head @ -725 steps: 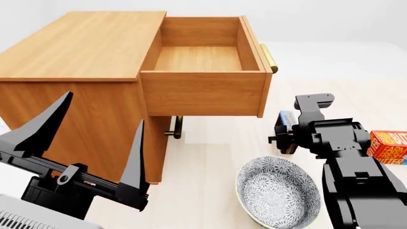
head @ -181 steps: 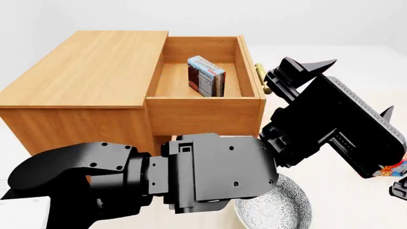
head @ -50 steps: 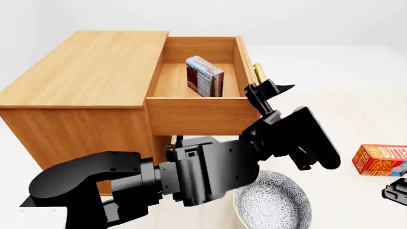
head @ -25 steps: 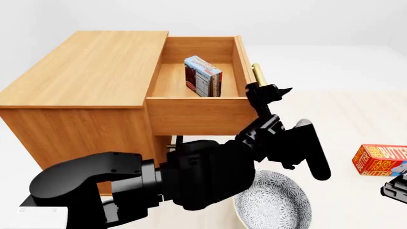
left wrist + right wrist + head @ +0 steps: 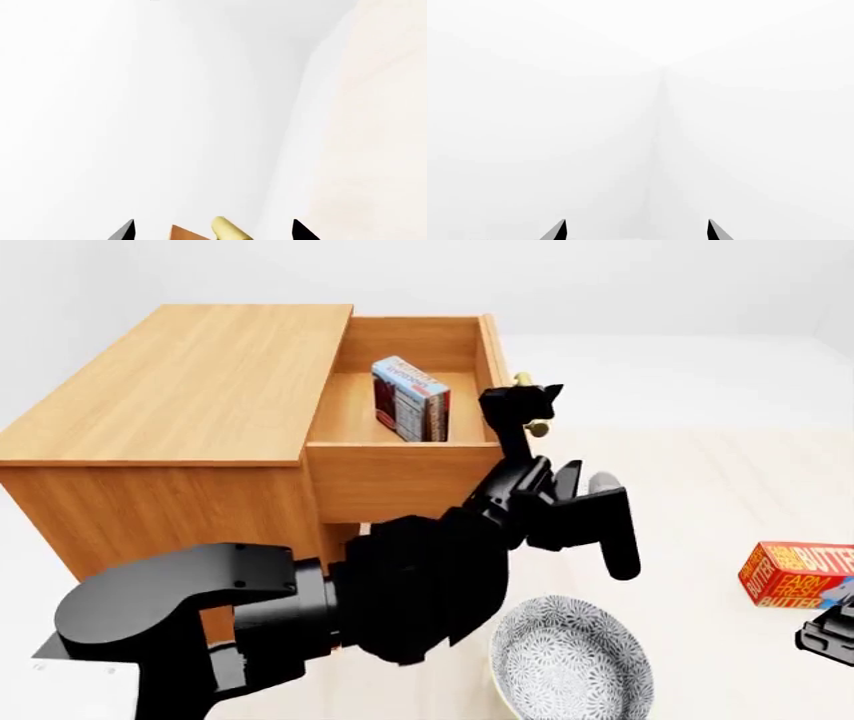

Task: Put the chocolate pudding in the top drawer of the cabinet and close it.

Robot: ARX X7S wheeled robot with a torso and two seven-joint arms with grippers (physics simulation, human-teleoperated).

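The left claw (image 5: 523, 408) sits spread at the brass handle (image 5: 531, 427) on the front of the top drawer (image 5: 400, 470). The right claw (image 5: 635, 231), seen at its wrist camera, is spread on nothing. One chocolate pudding (image 5: 410, 400) stands inside that drawer, just beyond the left claw. One cabinet (image 5: 174, 390), one patterned bowl (image 5: 577, 670) and one butter box (image 5: 797, 575) share the floor.

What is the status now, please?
Left gripper open, fingers either side of the brass bar handle. Right gripper open, holding nothing. Red-and-blue chocolate pudding carton upright inside the honey-coloured wooden top drawer, drawer not yet shut. Nothing blocking.
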